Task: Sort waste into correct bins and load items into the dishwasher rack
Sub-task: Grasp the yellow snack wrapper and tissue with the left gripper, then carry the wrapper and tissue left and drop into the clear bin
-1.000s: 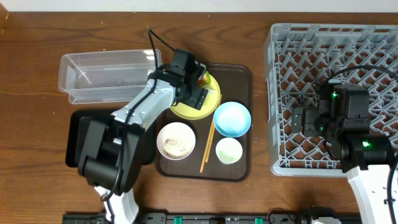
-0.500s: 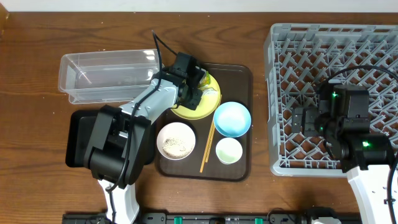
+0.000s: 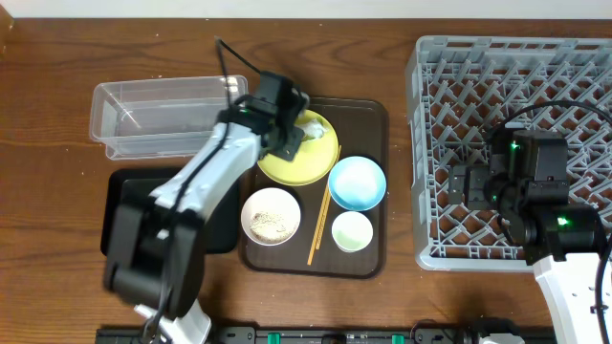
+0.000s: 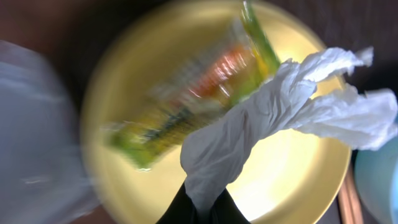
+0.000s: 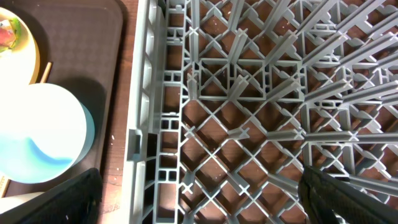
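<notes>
Up since the last frame: my left tool (image 4: 198, 210), clenched on the tissue (image 4: 280, 118) above the plate (image 4: 298, 180).
I count nothing sorted yet: clear tub (image 3: 163, 117) empty, wrapper (image 4: 199, 93) on the plate, rack (image 3: 516, 115) bare, right tool (image 3: 467, 186) spread open over it.

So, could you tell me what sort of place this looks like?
Probably a tabletop dish-clearing station: a grey dishwasher rack and a brown serving tray sit on a wooden table.

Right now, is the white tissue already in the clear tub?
No, the white tissue is pinched in the left gripper over the yellow plate.
</notes>
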You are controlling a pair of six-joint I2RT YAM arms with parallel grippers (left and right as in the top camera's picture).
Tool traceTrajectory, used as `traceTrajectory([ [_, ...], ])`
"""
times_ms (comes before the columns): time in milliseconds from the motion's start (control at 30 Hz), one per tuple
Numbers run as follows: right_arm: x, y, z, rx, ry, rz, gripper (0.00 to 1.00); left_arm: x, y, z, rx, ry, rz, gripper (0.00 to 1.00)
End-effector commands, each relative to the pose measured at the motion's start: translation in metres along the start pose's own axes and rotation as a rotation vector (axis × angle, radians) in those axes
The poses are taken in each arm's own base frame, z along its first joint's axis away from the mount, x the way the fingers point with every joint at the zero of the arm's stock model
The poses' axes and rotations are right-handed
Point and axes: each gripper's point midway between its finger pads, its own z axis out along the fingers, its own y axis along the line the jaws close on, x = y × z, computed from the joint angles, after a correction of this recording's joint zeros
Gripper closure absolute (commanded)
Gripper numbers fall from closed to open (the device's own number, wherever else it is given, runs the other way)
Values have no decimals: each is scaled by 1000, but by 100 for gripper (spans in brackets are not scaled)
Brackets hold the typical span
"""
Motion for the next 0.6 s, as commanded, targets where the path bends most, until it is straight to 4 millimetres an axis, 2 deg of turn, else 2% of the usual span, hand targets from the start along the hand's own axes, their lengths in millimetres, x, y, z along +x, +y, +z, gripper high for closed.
traceTrajectory([
  [0,-9,-1,-6,-2,-26,18,1,-22,40,-37,-112,-109,-55,94],
  [133,-9,-1,-6,-2,-27,18,1,-25,87,-57,-173,-166,-149,94],
  [233,-9,-1,-6,-2,-27,17,1,-16,124,-62,-216,-170,-236,94],
  [400,-9,-1,-6,-2,-26,18,1,0,165,-66,-267,-162,-323,90],
  [467,-9,-1,-6,-2,-27,17,1,5,175,-67,-279,-156,-345,79],
  [533,-9,-1,-6,-2,-27,17,1,7,179,-68,-280,-156,-354,54],
  [567,-9,-1,-6,-2,-27,17,1,7,178,-68,-275,-157,-354,46],
])
